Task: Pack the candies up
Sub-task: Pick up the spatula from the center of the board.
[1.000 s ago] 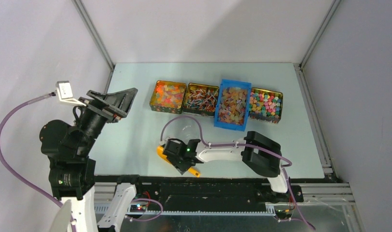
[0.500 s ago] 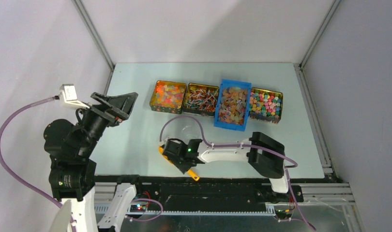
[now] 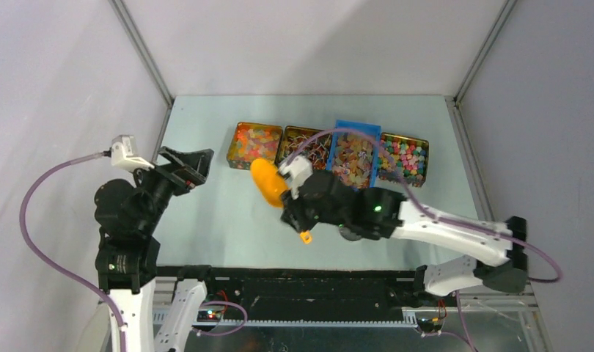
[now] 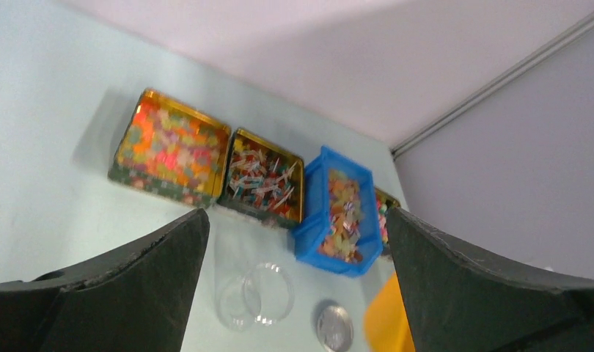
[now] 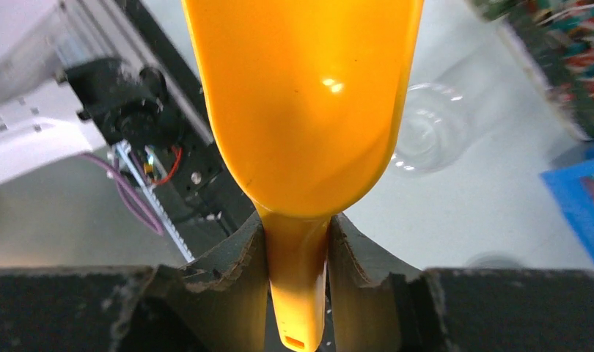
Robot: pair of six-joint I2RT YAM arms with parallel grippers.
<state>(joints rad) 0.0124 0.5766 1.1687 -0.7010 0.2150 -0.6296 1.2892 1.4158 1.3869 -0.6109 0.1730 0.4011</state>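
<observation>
The candies lie in four open containers in a row at the back: orange gummies in a gold tin (image 3: 254, 145), lollipops in a tin (image 3: 301, 149), jellies in a blue bin (image 3: 353, 163), pastel pieces in a tin (image 3: 402, 158). My right gripper (image 3: 298, 214) is shut on the handle (image 5: 298, 293) of the orange scoop (image 3: 268, 182) and holds it in the air, its bowl (image 5: 309, 110) in front of the gummy and lollipop tins. My left gripper (image 3: 188, 165) is open and empty, raised at the left and facing the tins (image 4: 173, 147).
A clear jar (image 4: 254, 293) stands upright in front of the tins, also in the right wrist view (image 5: 426, 132). A round silver lid (image 4: 334, 328) lies near it. The black rail (image 3: 316, 282) runs along the table's near edge.
My right gripper has lifted the orange scoop off the table near the front edge and carried it up and back toward the tins. My left arm has moved a little lower.
</observation>
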